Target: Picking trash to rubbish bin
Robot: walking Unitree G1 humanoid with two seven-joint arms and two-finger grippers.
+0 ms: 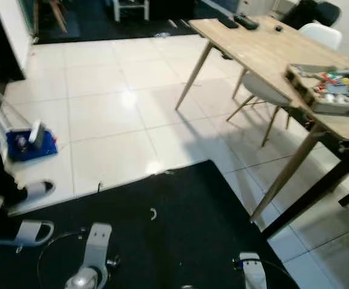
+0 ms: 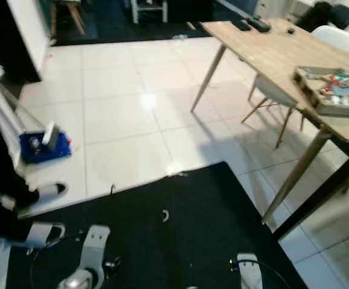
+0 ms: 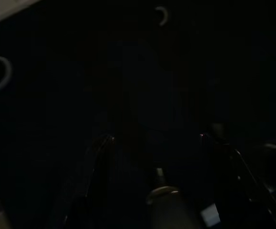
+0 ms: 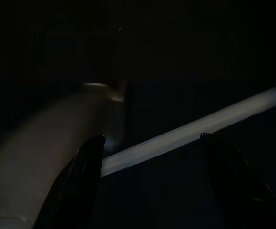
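Black mat (image 1: 180, 241) carries a small white scrap (image 1: 153, 213), likely the trash; left gripper (image 3: 154, 143) and right gripper (image 4: 152, 143) hang low, fingers apart, holding nothing

Floor tiles (image 1: 102, 114): glossy, smooth, off-white, with bright reflections of overhead light. Mat (image 1: 162, 241): matt black, slightly grainy surface, edge lying flat on the tiles. Counter (image 1: 264, 51): light wood top, satin finish, with tapered wooden legs. Chair (image 1: 264, 90) beneath it: smooth white plastic shell on wooden legs. Box (image 1: 29, 144) on the tiles: blue, plastic-looking, mildly shiny. Left arm (image 1: 93, 256) and right arm (image 1: 252, 271): silver, smooth, metallic-looking sheen. Fingers (image 4: 85, 176) in the right wrist view: black, smooth, faint gloss along the edges.
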